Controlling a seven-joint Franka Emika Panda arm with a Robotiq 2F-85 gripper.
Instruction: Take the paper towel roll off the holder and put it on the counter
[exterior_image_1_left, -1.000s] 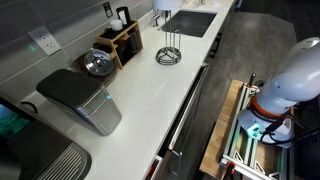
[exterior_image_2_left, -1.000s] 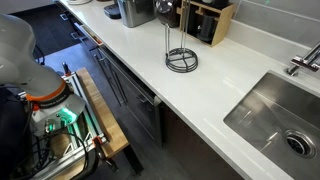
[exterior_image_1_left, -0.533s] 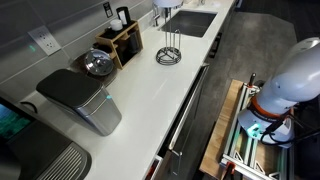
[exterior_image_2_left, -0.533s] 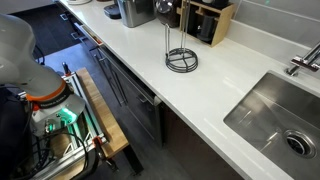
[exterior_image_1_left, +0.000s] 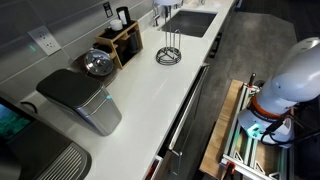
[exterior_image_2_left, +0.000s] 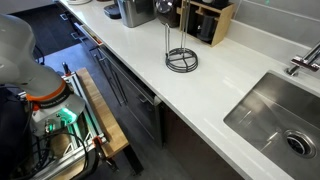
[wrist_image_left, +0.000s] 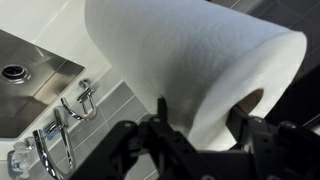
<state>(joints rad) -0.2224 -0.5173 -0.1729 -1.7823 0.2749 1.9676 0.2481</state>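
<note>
Paper towel roll (wrist_image_left: 190, 70) is off the holder (exterior_image_2_left: 181, 60) and held aloft; you are at the placing step.
Your gripper (wrist_image_left: 202, 122) has its jaws pinching the roll's wall, one finger in the core, above the holder. Next, you need bare counter (exterior_image_2_left: 130, 85) underneath, then lower and let go.

The holder (exterior_image_2_left: 181, 60) is standing upright on the counter (exterior_image_2_left: 215, 90), about midway between the front edge and the back edge, and its thin rods are standing bare. The wooden box (exterior_image_2_left: 207, 20) is sitting at the back edge, just behind it. The sink (exterior_image_2_left: 272, 120) is lying toward the right end. My arm's pale body (exterior_image_2_left: 14, 45) is showing beyond the front edge.
</note>
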